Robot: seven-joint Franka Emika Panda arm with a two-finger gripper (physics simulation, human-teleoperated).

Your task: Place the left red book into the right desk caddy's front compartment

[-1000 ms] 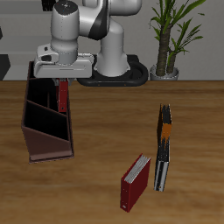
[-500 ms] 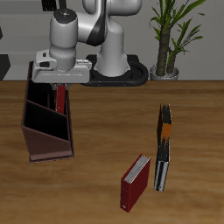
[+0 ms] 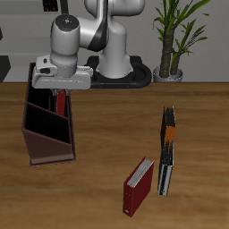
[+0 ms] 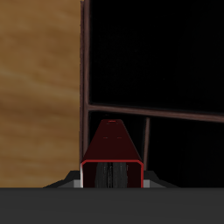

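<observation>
My gripper (image 3: 61,91) is shut on the left red book (image 3: 61,102), a slim dark-red hardcover held upright. It hangs partly in the back part of the right desk caddy (image 3: 43,134), a long maroon-brown box with inner dividers. The book's lower end is below the caddy's rim, close to its inner wall. In the wrist view the book (image 4: 112,147) points down between the caddy's side wall (image 4: 86,61) and a divider (image 4: 157,113). The gripper (image 4: 112,178) itself barely shows there.
A brighter red book with white page edges (image 3: 139,186) stands near the table's front edge and a black-and-orange book (image 3: 167,152) about midway along the table, away from the caddy. A potted plant (image 3: 170,40) and the robot's base (image 3: 116,72) are at the back.
My gripper has lowered the red book a little further into the caddy. The other books have not moved.
</observation>
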